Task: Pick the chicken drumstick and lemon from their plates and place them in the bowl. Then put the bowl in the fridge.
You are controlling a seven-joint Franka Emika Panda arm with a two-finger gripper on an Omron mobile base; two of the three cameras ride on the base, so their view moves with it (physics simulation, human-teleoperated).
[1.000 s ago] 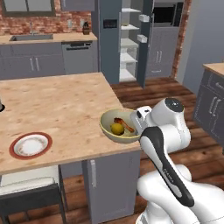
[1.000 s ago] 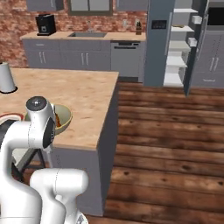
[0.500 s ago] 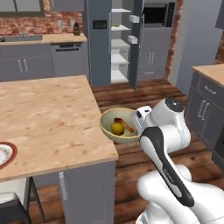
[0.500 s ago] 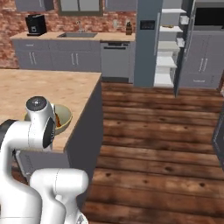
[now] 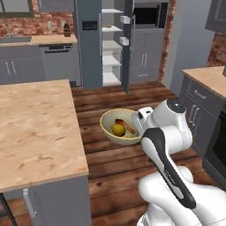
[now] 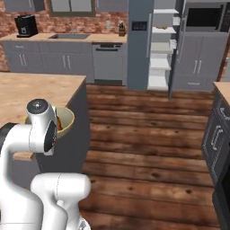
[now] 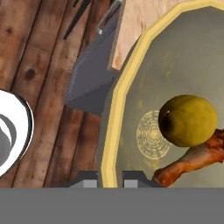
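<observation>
Left base view: bowl is off the counter, carried over the wood floor at the arm's wrist, upright, mouth up, with lemon and drumstick inside; fridge stands open well ahead. Drumstick lies roughly flat, long axis slanting across the bowl next to the lemon. Right base view: bowl sits just beside the counter's end panel, mostly behind the arm. Hand view: gripper is clamped on the bowl's rim, one fingertip either side of the wall; lemon touches the drumstick. Judgement: bowl looks rigid, probably smooth and a bit slippery, and a one-sided rim pinch leaves the load cantilevered, so it may tip. Lemon can roll, so keep the bowl level.
</observation>
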